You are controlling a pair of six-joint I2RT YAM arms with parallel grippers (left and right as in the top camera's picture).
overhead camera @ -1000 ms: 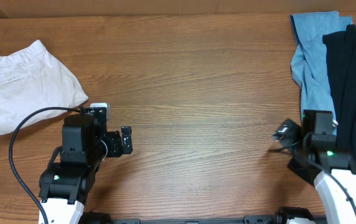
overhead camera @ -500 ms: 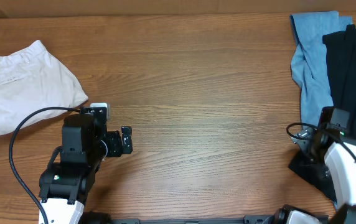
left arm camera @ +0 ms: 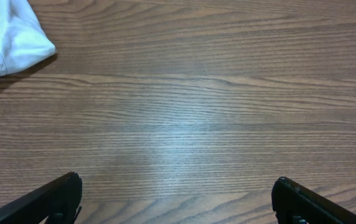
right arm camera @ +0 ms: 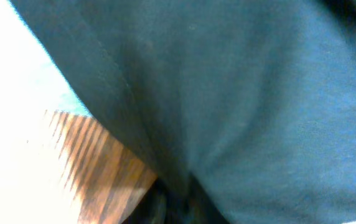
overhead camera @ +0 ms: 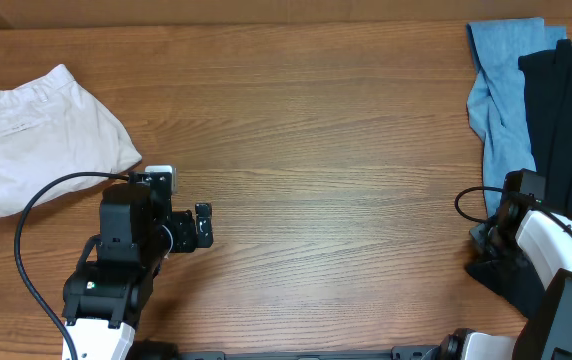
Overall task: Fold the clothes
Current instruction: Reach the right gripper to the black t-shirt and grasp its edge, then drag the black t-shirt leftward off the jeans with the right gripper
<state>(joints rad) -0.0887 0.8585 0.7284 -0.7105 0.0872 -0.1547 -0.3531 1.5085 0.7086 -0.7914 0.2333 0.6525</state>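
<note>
**Clothes (overhead camera: pixel 551 150) at both ends of counter; right gripper down in the dark heap**

- Counter (overhead camera: pixel 326 130): wood grain, wide bare stretch in the middle.
- White shorts (overhead camera: pixel 46 140): far left corner, lying in a compact, roughly folded bundle. One corner shows at the upper left of the left wrist view (left arm camera: pixel 10 31).
- Blue garment (overhead camera: pixel 501 100): far right, a long crumpled strip running from the back edge toward the front.
- Black garment (overhead camera: pixel 571 130): overlaps the blue garment's right side and trails down to the front right, unfolded.
- Left gripper (overhead camera: pixel 202 226): near the white shorts but apart from them, over bare wood. Fingers spread wide, nothing between them. A black cable (overhead camera: pixel 36 230) loops off that arm.
- Right gripper (overhead camera: pixel 488 240): at the lower left edge of the black garment, touching or in the cloth. Wrist view is filled by dark fabric (right arm camera: pixel 240 93) with a wedge of wood below left. Fingers are closing and nearly together.
</note>
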